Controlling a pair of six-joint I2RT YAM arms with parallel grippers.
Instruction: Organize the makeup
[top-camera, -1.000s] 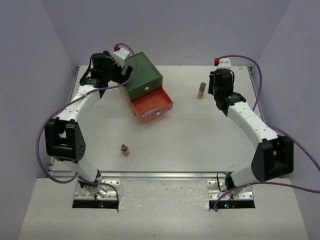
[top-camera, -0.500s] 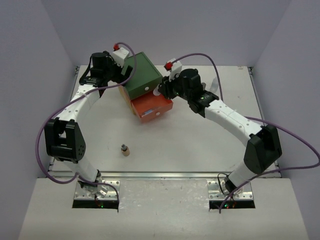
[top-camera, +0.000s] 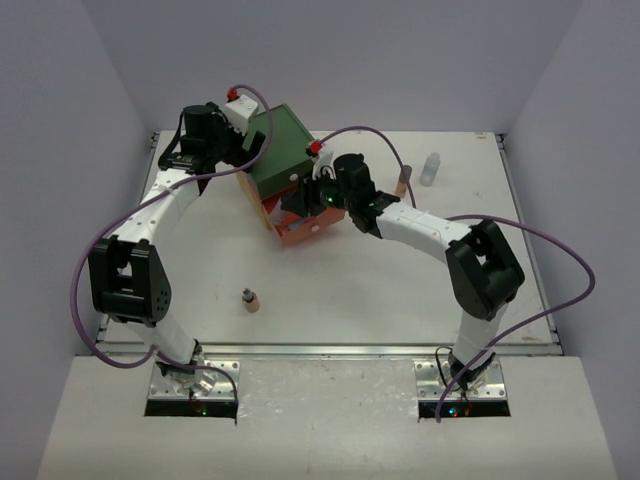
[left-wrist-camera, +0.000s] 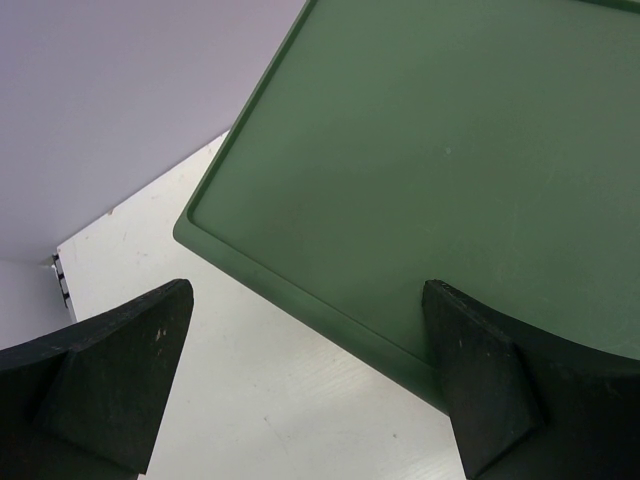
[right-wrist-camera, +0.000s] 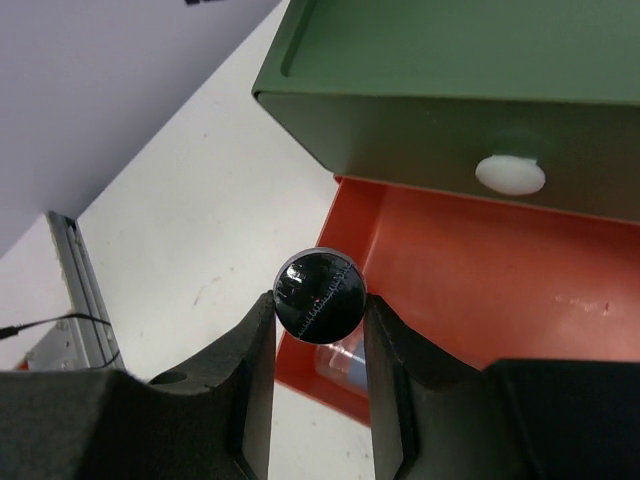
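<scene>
**Dark-capped cosmetic held over open drawer**

Nearest the arms' bases, well behind the right gripper (right-wrist-camera: 318, 300), a small tan bottle (top-camera: 250, 300) with a dark cap was seen standing alone on the table (top-camera: 400, 290). The right gripper was clamped on a dark-capped cosmetic (right-wrist-camera: 320, 288). Its round, glossy black top could be made out, the pale, see-through body sticking out beyond the fingers. It was held over a corner of the pulled-out orange drawer (right-wrist-camera: 480, 290), apparently so that it could be lowered in beside a clear item (right-wrist-camera: 338, 362) lying there. Just beyond the fingers, the green box (right-wrist-camera: 450, 60) was shown with its white knob (right-wrist-camera: 510, 173) facing the gripper. At the box's far corner the left gripper (left-wrist-camera: 305, 300) was spread wide and empty, astride the edge, presumably to steady the box. Off to the right gripper's side, a tan bottle (top-camera: 403, 182) and a clear bottle (top-camera: 430, 168) awaited sorting.
</scene>
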